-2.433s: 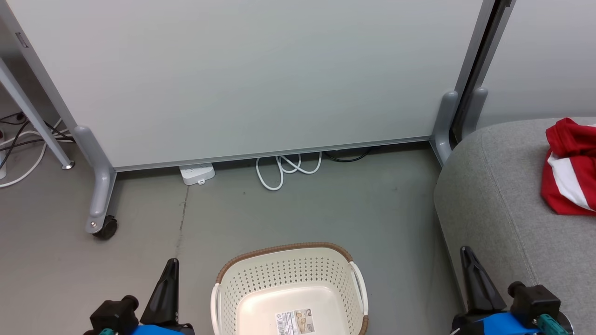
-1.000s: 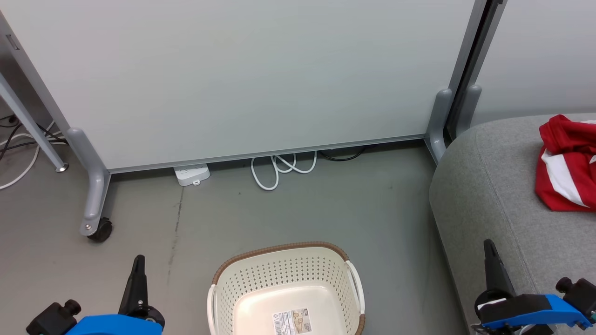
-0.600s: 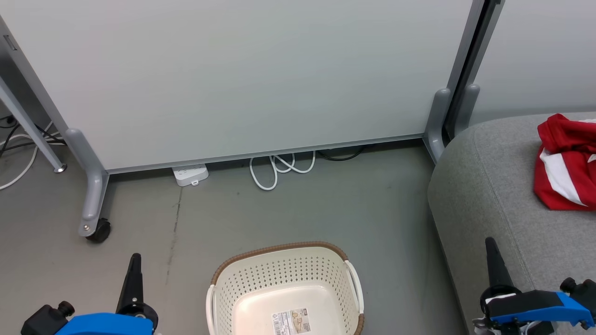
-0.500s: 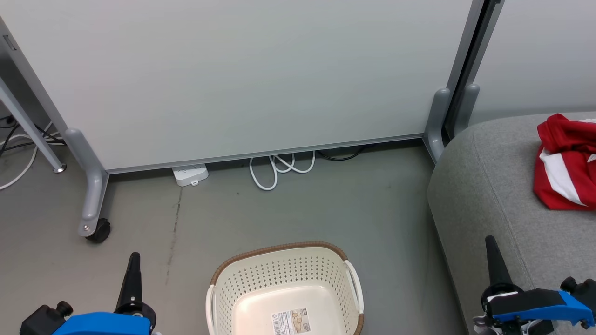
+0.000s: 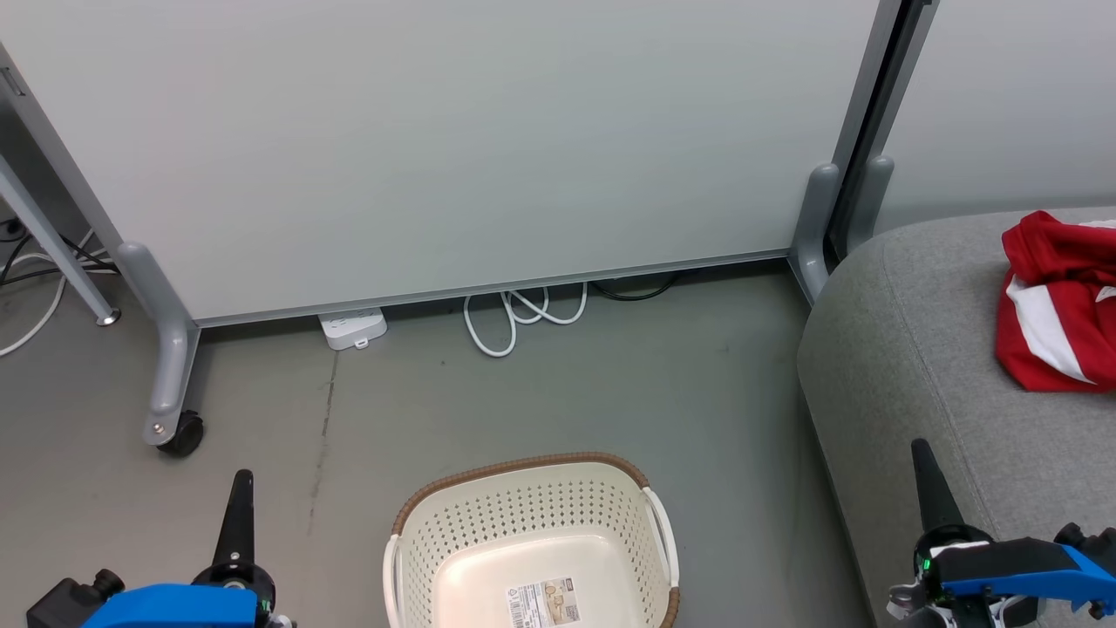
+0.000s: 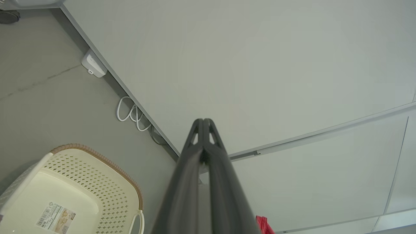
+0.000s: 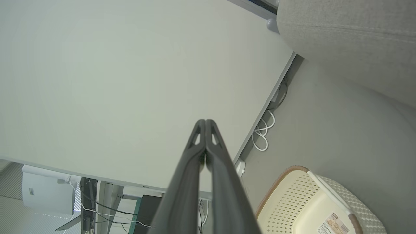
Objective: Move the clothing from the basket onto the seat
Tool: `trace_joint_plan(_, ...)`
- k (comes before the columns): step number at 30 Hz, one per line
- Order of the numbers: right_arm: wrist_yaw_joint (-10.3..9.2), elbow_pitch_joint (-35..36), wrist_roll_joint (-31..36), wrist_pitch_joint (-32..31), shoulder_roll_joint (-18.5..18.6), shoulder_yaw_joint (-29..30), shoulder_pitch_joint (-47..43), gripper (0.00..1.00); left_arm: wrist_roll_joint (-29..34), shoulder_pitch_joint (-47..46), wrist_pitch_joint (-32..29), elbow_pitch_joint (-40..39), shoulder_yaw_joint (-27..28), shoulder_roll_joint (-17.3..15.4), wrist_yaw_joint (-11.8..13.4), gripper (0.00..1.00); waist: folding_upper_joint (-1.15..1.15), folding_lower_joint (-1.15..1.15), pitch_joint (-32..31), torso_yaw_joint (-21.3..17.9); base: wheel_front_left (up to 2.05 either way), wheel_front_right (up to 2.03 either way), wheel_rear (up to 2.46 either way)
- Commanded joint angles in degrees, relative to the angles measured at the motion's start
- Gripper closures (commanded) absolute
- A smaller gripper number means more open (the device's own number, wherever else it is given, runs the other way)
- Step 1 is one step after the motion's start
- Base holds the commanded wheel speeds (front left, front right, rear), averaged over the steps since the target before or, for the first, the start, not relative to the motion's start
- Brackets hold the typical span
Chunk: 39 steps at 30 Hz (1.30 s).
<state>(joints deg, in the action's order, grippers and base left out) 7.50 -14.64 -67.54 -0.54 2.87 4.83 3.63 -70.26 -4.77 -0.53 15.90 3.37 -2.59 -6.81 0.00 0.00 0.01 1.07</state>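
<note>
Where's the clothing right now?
In the head view, the clothing lies bunched on the grey seat at the right edge, beyond and to the right of the basket standing on the floor.

Glossy perforated plastic basket [image 5: 532, 541] with woven-look rim – matt grey cloth seat [image 5: 915, 349], soft red clothing [image 5: 1055, 314].

cream-white oval perforated plastic basket [image 5: 523, 510]: diamond-hole pattern, brown woven-look rim, white handles. On its bottom, white paper label [image 5: 542, 602] with black barcode. bright red soft fabric clothing [image 5: 1059, 262]: white stripe. grey fabric-upholstered sofa seat [image 5: 907, 366]: plain weave. concrete floor [image 5: 610, 392]: dull grey. coiled cable [image 5: 514, 316] and power strip [image 5: 352, 329]: white. left hand [image 5: 241, 478], right hand [image 5: 920, 447]: black fingers, blue housings.
</note>
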Motion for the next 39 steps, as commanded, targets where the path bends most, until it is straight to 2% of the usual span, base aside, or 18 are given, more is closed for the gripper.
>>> trace_joint_plan(1,-0.01,0.6,-2.0,-0.5,0.0,0.3,1.6,1.00,-1.6,-1.4,-0.5,-0.8,0.5,-0.3,-0.5,1.00,0.00,0.00,0.0,0.0,0.00,0.00,0.00)
trace_joint_plan(39,-0.02,0.7,-20.3,-5.0,0.0,1.5,2.6,1.00,-18.0,-1.7,-5.0,-1.8,2.9,-0.4,-0.8,1.00,0.00,0.00,0.1,-0.8,0.00,0.00,0.00)
